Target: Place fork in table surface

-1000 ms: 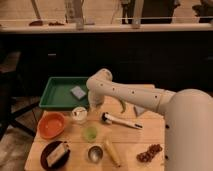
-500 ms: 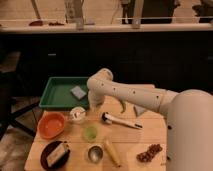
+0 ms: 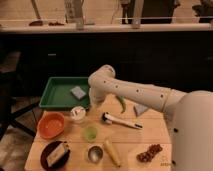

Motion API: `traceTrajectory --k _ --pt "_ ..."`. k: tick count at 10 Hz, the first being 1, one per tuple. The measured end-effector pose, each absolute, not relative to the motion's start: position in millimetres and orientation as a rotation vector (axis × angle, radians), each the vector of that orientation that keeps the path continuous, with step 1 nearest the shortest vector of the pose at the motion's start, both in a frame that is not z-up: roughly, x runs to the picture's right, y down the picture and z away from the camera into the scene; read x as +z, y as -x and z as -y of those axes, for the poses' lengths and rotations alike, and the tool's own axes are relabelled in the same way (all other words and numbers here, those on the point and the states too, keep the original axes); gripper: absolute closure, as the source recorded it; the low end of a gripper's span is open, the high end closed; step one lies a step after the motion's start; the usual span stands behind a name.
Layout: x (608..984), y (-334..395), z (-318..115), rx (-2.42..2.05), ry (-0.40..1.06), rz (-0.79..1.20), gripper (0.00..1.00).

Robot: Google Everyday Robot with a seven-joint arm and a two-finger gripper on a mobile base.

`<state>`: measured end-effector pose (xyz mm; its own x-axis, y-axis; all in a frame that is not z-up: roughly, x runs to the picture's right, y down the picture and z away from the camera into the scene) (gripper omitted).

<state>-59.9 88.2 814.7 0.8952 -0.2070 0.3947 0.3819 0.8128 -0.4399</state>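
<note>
The gripper [image 3: 93,105] hangs at the low end of the white arm [image 3: 130,92], over the table surface [image 3: 150,134] just off the 3 o'clock edge of the green tray [image 3: 50,95], with the white cup [image 3: 77,114] at its 7 o'clock. Its fingers are drawn fully together, and whether anything is pinched between them cannot be told. The fork cannot be made out, either in the grip or on the wood. Against the earlier frames the arm's pose is nearly unchanged and nothing on the table has shifted but the white cup, slightly to the left. From the left lie an orange bowl [image 3: 51,125], a dark plate [image 3: 55,154] at its 6 o'clock, a grey-blue sponge [image 3: 78,92] in the tray, a green cup [image 3: 90,132], a metal cup [image 3: 95,153], a yellow item [image 3: 112,152], the black-headed white utensil [image 3: 120,120] at the gripper's 4 o'clock, a green pod [image 3: 121,104], a grey scrap [image 3: 140,109], and a reddish cluster [image 3: 150,152].
</note>
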Motion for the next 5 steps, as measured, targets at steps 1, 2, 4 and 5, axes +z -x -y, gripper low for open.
traceTrajectory --k 1,2,4,5 --pt "809.9 55.5 -81.4 -0.318 0.523 0.335 1.00" --pt "804.3 47.8 -73.9 -0.311 0.510 0.325 1.00" --pt "794.1 19.6 -60.9 -0.286 0.487 0.292 1.00" --pt "789.9 1.7 -56.4 -0.273 0.479 0.272 1.00"
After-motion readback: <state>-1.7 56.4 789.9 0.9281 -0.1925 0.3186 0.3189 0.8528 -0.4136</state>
